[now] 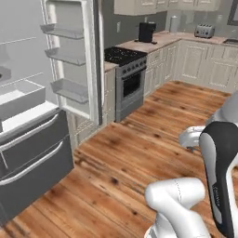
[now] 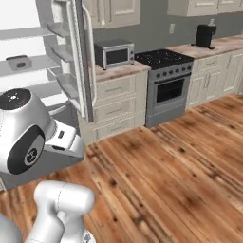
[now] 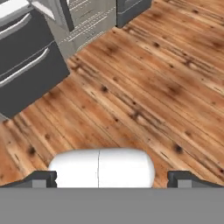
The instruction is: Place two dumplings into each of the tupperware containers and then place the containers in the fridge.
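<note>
The gripper (image 3: 112, 177) hangs wide and empty over bare wood floor (image 3: 144, 87), well apart from the fridge (image 1: 28, 139), whose door (image 1: 74, 56) stands open beside the oven (image 1: 129, 86).

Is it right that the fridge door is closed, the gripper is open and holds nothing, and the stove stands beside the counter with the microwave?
Not quite: the fridge door is open; the right base view shows its shelves and door bins. The rest holds: the gripper is open and empty, and the stove stands beside the counter with the microwave.
</note>
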